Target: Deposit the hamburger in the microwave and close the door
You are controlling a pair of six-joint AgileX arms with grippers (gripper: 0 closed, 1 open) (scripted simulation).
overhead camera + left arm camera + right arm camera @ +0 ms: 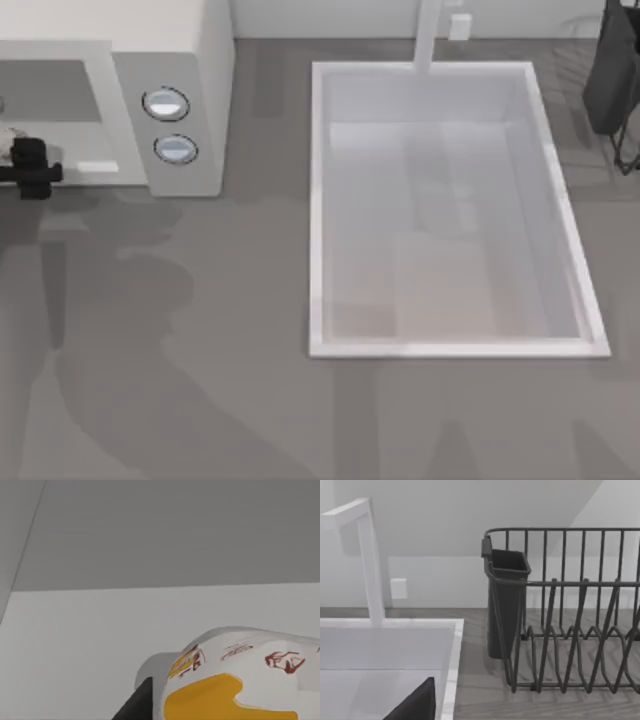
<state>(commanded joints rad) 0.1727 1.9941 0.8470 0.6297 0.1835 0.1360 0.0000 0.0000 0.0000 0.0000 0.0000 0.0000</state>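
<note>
Hamburger [235, 680], pale with yellow and red print, sits right under the left wrist camera, pressed close to a dark finger [137, 702] of the left gripper [30, 167]. How far the jaws stand apart I cannot tell, nor whether they have hold of it. From above, that gripper is at the far left edge, in the mouth of the microwave [190, 60], whose grey interior lies just past it; the two knobs [167, 104] sit to its right. So the deposit step looks to be in hand: next comes setting the hamburger on the floor inside, backing out, then swinging the door shut. Farther right lie the sink [320, 200] and faucet [370, 560], with the rack [570, 610] beyond. Right arm [615, 70] is out of the top view, facing the sink's right edge and the rack.
</note>
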